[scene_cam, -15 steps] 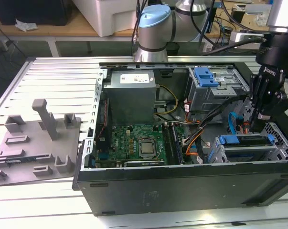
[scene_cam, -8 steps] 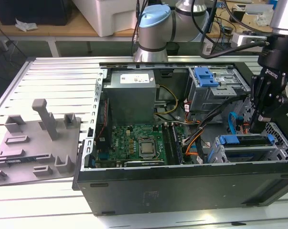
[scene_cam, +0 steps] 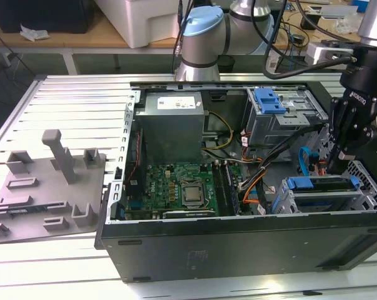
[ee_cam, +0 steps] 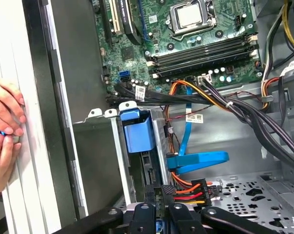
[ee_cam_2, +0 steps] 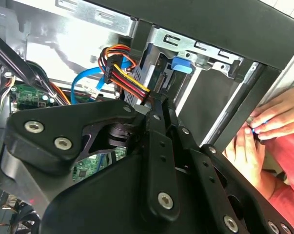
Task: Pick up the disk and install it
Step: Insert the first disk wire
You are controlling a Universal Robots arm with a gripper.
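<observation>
Slatted table (scene_cam: 82, 94): one case (scene_cam: 207, 250), one disk (scene_cam: 319, 184), one gripper (scene_cam: 334, 167)

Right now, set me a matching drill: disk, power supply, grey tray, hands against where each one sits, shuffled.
Things:
1. disk
2. power-supply box
3. grey tray
4. hands

Places:
A. on the table, at the exterior view's left
B. outside the case wall
C. in the drive cage just below the gripper
D. inside the case, beside the motherboard

Pairs: 1-C, 2-D, 3-A, 4-B
</observation>
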